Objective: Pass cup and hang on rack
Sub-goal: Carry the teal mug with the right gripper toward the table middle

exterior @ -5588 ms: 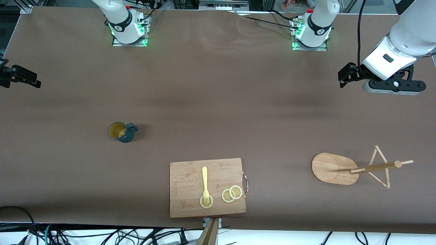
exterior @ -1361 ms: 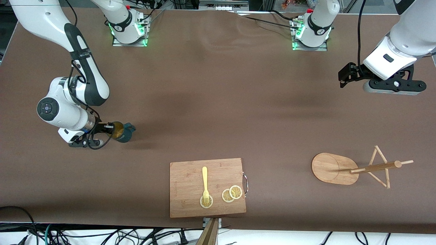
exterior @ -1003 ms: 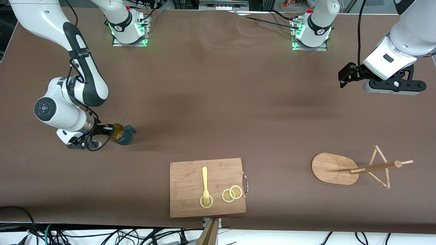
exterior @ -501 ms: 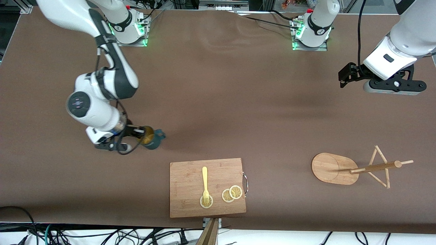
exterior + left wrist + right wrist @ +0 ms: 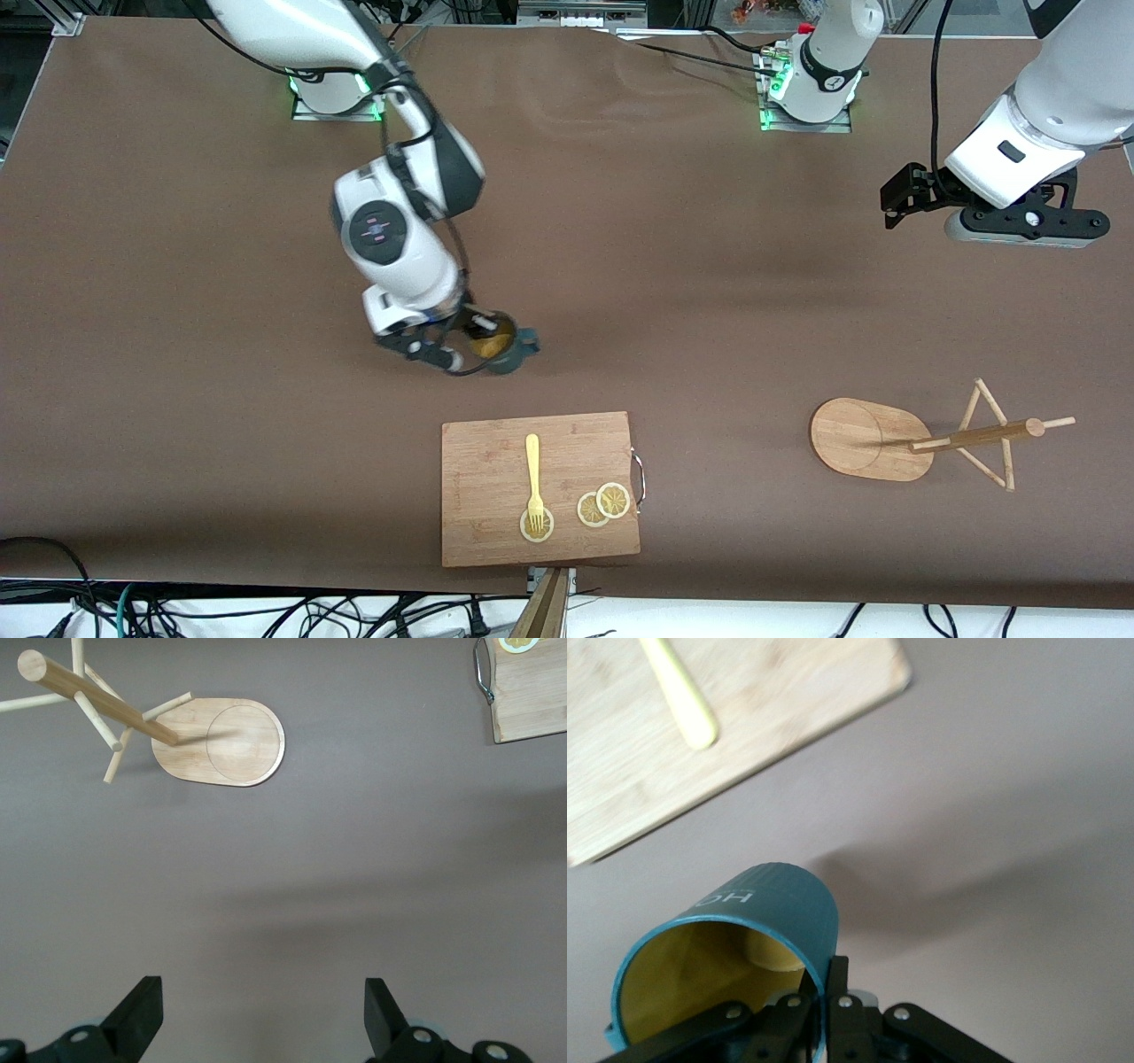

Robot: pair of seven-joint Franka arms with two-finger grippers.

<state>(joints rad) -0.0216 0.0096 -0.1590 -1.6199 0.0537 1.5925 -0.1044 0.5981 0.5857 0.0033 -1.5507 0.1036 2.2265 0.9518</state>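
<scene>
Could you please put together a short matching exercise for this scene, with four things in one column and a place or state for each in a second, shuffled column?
Things:
1. cup
2. fork
3. rack
4. left gripper

Places or states:
A. lying on the cutting board
B. open, waiting over bare table
C. held off the table by its rim in the right gripper
D. standing at the left arm's end of the table

Pairs: 1-C, 2-A, 3-D, 4-B

arms: white shells, black joint bands | bases: green lights | grippers: black, silver screws | cables: black
</scene>
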